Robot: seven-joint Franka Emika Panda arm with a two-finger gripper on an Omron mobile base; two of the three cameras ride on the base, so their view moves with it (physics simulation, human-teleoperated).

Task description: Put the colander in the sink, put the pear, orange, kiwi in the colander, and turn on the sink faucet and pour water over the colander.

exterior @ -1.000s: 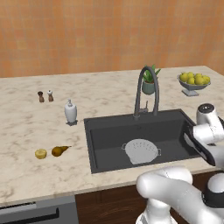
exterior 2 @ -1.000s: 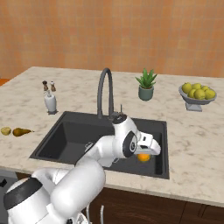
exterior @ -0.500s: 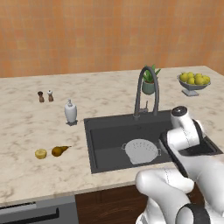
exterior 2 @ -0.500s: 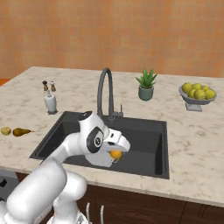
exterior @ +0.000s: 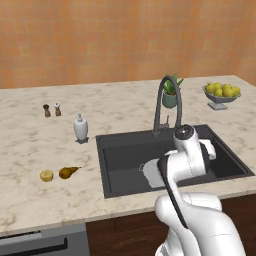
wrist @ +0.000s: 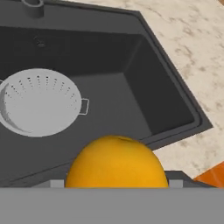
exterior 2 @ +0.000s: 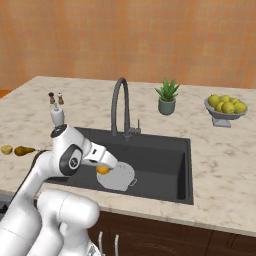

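Gripper [exterior 2: 104, 169] grips orange [exterior 2: 102, 170] between its jaws, above sink [exterior 2: 165, 145] basin, nearer the front than colander [exterior 2: 118, 176] and to its right. In hand view orange [wrist: 116, 162] sits between fingertips, which show on either side of it; colander [wrist: 38, 101] lies empty on basin floor beyond, apart from fruit. Pear [exterior: 68, 172] and kiwi [exterior: 46, 175] lie side by side on counter [exterior: 35, 150] left of sink, just beside each other. Sink faucet [exterior 2: 120, 107] stands at back rim.

Two cameras look down from behind the arm, left and right, both seeing the sink [exterior: 125, 155]. One rides the hand, close above it.
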